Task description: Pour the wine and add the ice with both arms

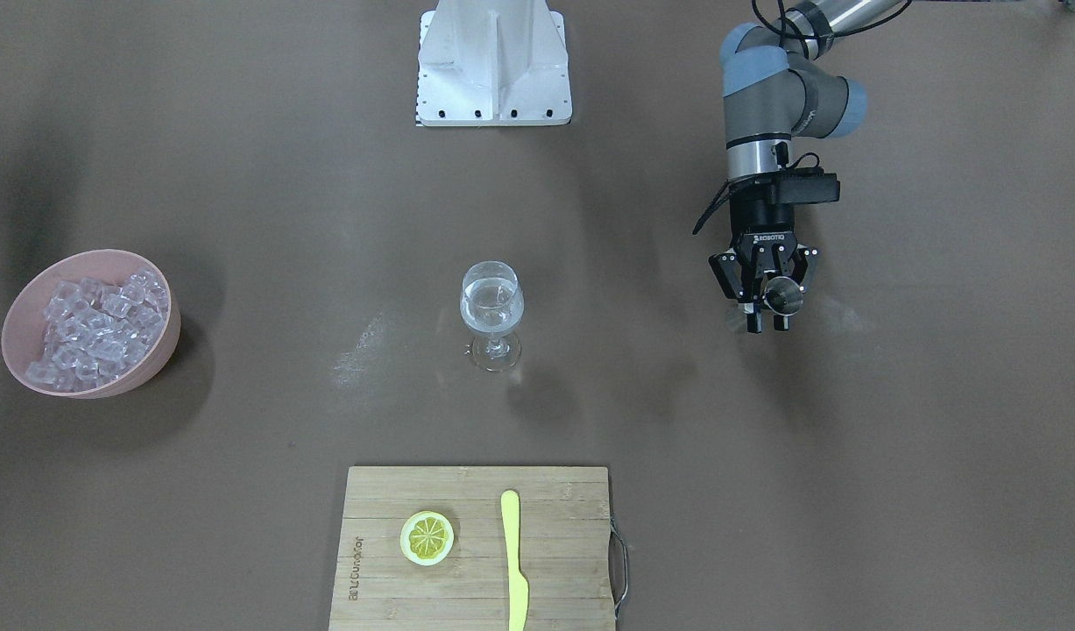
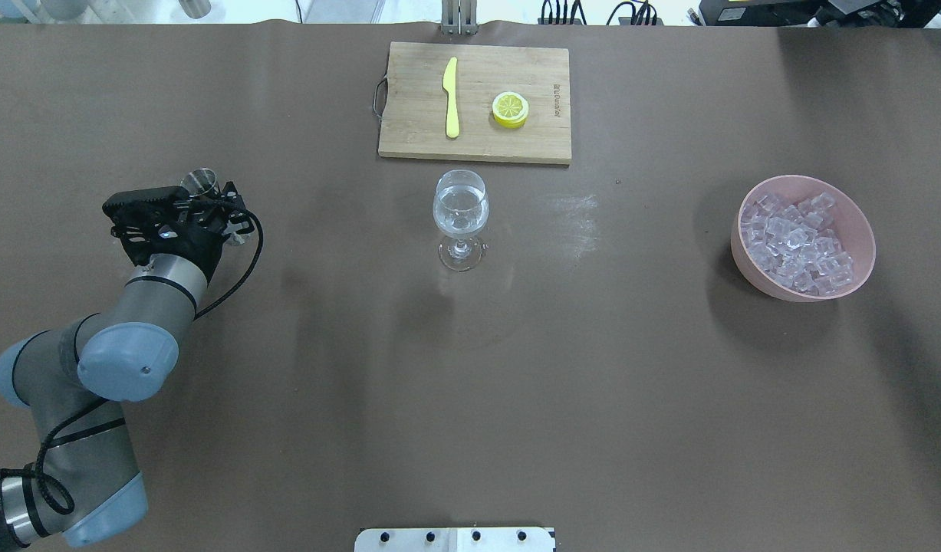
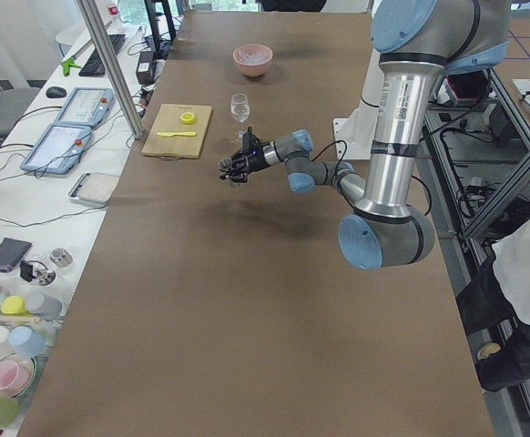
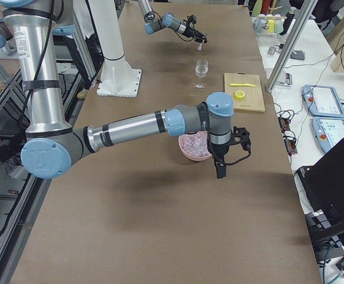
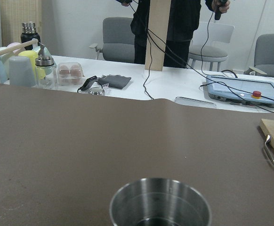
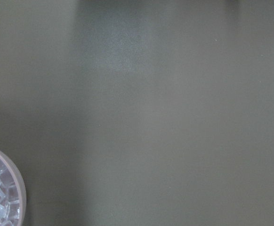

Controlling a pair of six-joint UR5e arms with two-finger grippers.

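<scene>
Ice (image 1: 95, 329) heaped in pink bowl (image 1: 166, 353) at table's R end, wine glass (image 1: 491, 307) w/ clear liquid mid-table, L gripper (image 1: 766, 320) clamped on small metal cup (image 1: 783, 295), R gripper (image 4: 220, 171) by bowl, finger state can't tell

The table (image 1: 239, 175) is seen as plain brown, the bowl (image 1: 162, 350) pink, the ice (image 1: 95, 329) clear, the knife (image 1: 512, 561) and lemon slice (image 1: 427, 536) yellow, the board (image 1: 388, 578) pale striped wood, the cup (image 1: 782, 295) silver, the left gripper (image 1: 765, 326) black.
</scene>
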